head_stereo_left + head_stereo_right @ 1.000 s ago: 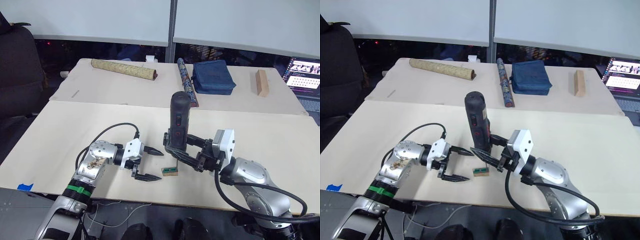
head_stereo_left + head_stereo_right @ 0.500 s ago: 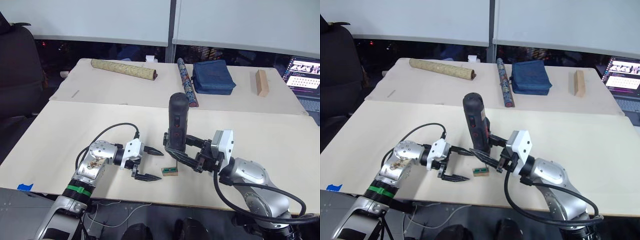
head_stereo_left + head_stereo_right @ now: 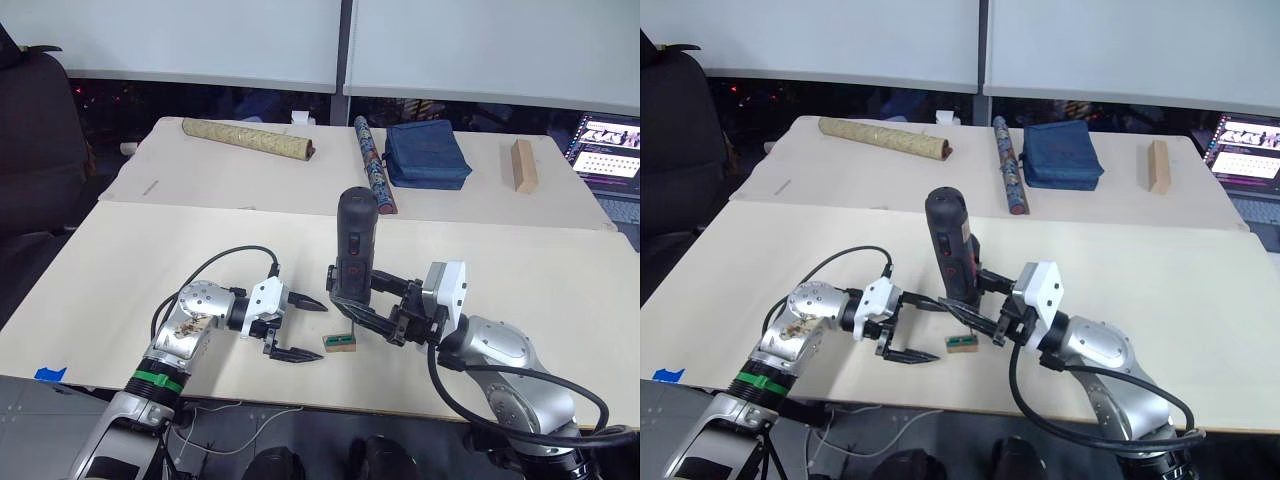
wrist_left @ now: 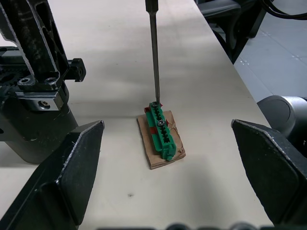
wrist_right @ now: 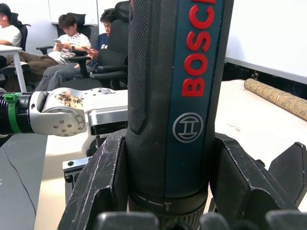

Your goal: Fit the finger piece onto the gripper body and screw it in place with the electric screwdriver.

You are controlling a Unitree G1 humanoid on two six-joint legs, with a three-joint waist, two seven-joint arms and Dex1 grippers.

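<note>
My right gripper (image 3: 347, 301) is shut on the electric screwdriver (image 3: 355, 250), a thick dark cylinder with red lettering (image 5: 172, 96), held upright over the near table. Its thin metal bit (image 4: 154, 52) points down, and the tip rests on one end of a small green toothed block (image 4: 162, 132) lying on a brown card. My left gripper (image 3: 322, 331) lies just left of that block (image 3: 339, 343), open, with one finger on each side of the block and apart from it. The finger piece and the gripper body are in view.
On the far table lie a tan patterned tube (image 3: 247, 138), a dark patterned tube (image 3: 374, 165), a blue pouch (image 3: 427, 153) and a wooden block (image 3: 523, 164). A laptop (image 3: 606, 145) sits at the far right, a dark chair (image 3: 35, 130) at the left. The table's front edge runs close below the grippers.
The screwdriver's top has leaned very slightly to the left. The left gripper and the green block have not moved.
</note>
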